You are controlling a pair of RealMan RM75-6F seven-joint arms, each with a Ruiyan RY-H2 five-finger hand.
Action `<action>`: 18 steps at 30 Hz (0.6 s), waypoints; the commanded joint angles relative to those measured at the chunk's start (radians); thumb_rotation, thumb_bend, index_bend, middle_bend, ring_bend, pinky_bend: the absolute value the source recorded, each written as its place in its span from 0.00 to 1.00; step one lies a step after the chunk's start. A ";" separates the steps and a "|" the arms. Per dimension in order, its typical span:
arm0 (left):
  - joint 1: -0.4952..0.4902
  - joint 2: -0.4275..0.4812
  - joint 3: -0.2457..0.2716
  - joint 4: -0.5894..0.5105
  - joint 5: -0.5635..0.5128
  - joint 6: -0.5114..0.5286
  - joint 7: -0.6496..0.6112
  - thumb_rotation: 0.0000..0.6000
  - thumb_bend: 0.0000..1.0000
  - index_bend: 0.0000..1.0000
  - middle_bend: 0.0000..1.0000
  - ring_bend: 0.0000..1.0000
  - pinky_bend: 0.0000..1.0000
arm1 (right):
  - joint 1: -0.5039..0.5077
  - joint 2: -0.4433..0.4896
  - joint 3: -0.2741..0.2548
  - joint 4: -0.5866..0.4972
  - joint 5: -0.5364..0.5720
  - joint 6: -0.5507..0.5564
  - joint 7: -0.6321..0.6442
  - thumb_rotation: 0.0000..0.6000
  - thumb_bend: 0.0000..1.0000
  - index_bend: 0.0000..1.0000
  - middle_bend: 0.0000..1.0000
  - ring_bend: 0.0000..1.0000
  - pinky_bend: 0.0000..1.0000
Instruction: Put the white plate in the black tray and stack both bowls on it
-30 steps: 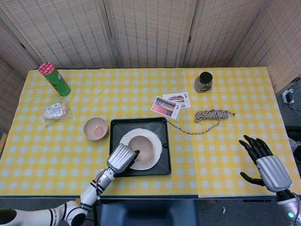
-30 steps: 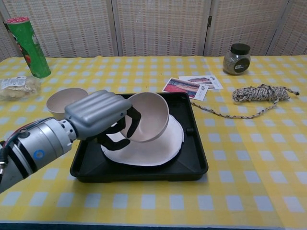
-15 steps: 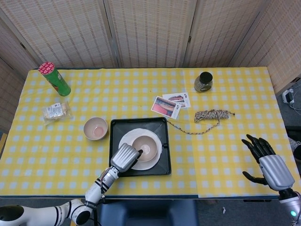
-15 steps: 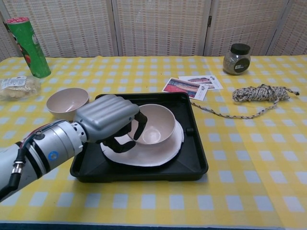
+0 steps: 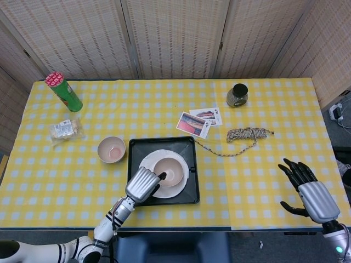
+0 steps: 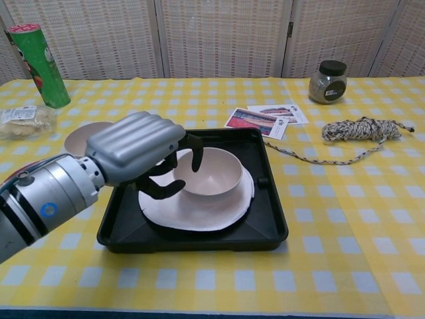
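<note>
Plate [image 5: 177,188] sits in the tray [image 5: 134,148], flat, roughly centred. One bowl [image 5: 170,171] is upright on the plate, right of its centre. In the chest view the same bowl [image 6: 211,174] rests level on the plate [image 6: 199,212], inside the tray [image 6: 265,226].

Left hand [image 5: 142,184] is over the tray's near-left part, right at the bowl's left rim. Chest view: left hand [image 6: 136,149] has its fingers [image 6: 196,151] curled down over the bowl's near-left rim, thumb below beside the wall. Can't tell if it's actually clamping the rim or just touching it; the fingers are narrow, not spread.

Second bowl [image 5: 111,149] is on the tablecloth just left of the tray, upright, apart from it. In the chest view it [image 6: 83,136] is mostly hidden behind the left hand.

Right hand [image 5: 307,192] is at the near-right table edge, well away from the tray, fingers spread wide, holding nothing. It doesn't show in the chest view.

Other stuff on the table: green can [image 5: 64,92] far left, snack packet [image 5: 64,129] below it, cards [image 5: 198,121] just beyond the tray's far-right corner, rope [image 5: 248,134] to their right, jar [image 5: 237,95] beyond the rope.
</note>
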 commanded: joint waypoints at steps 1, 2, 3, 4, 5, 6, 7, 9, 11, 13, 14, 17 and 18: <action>0.022 0.035 0.010 -0.042 0.018 0.043 0.012 1.00 0.43 0.46 1.00 1.00 1.00 | -0.002 -0.001 -0.002 -0.002 -0.007 0.005 -0.003 1.00 0.25 0.00 0.00 0.00 0.00; 0.033 0.052 0.014 -0.059 0.022 0.060 0.012 1.00 0.43 0.46 1.00 1.00 1.00 | -0.003 -0.001 -0.004 -0.002 -0.012 0.008 -0.003 1.00 0.25 0.00 0.00 0.00 0.00; 0.042 0.067 0.017 -0.070 0.021 0.071 0.014 1.00 0.43 0.45 1.00 1.00 1.00 | -0.005 -0.001 -0.005 -0.002 -0.016 0.011 -0.004 1.00 0.25 0.00 0.00 0.00 0.00; 0.055 0.089 0.020 -0.085 0.015 0.084 0.017 1.00 0.43 0.44 1.00 1.00 1.00 | -0.006 -0.001 -0.007 -0.001 -0.022 0.015 -0.005 1.00 0.25 0.00 0.00 0.00 0.00; 0.065 0.106 0.022 -0.095 0.009 0.095 0.017 1.00 0.43 0.43 1.00 1.00 1.00 | -0.007 -0.002 -0.009 -0.001 -0.027 0.018 -0.006 1.00 0.25 0.00 0.00 0.00 0.00; 0.076 0.122 0.023 -0.101 0.000 0.105 0.016 1.00 0.43 0.42 1.00 1.00 1.00 | -0.008 -0.003 -0.010 0.000 -0.032 0.021 -0.007 1.00 0.25 0.00 0.00 0.00 0.00; 0.090 0.143 0.023 -0.106 -0.015 0.115 0.010 1.00 0.42 0.41 1.00 1.00 1.00 | -0.010 -0.004 -0.012 0.000 -0.037 0.024 -0.008 1.00 0.25 0.00 0.00 0.00 0.00; 0.109 0.171 0.017 -0.106 -0.046 0.125 -0.002 1.00 0.42 0.41 1.00 1.00 1.00 | -0.011 -0.005 -0.015 -0.002 -0.045 0.027 -0.011 1.00 0.25 0.00 0.00 0.00 0.00; 0.117 0.187 0.001 -0.079 -0.065 0.138 -0.004 1.00 0.42 0.42 1.00 1.00 1.00 | -0.014 -0.005 -0.018 -0.006 -0.055 0.033 -0.016 1.00 0.25 0.00 0.00 0.00 0.00; 0.117 0.197 -0.016 -0.059 -0.102 0.124 -0.023 1.00 0.41 0.43 1.00 1.00 1.00 | -0.015 -0.010 -0.017 -0.008 -0.064 0.040 -0.027 1.00 0.25 0.00 0.00 0.00 0.00; 0.117 0.208 -0.028 -0.056 -0.136 0.107 -0.040 1.00 0.41 0.43 1.00 1.00 1.00 | -0.012 -0.014 -0.018 -0.009 -0.069 0.037 -0.032 1.00 0.25 0.00 0.00 0.00 0.00; 0.115 0.222 -0.047 -0.036 -0.161 0.103 -0.061 1.00 0.40 0.45 1.00 1.00 1.00 | -0.003 -0.021 -0.021 -0.012 -0.073 0.018 -0.038 1.00 0.25 0.00 0.00 0.00 0.00; 0.116 0.223 -0.050 -0.030 -0.165 0.103 -0.071 1.00 0.39 0.45 1.00 1.00 1.00 | -0.001 -0.021 -0.023 -0.014 -0.075 0.012 -0.040 1.00 0.25 0.00 0.00 0.00 0.00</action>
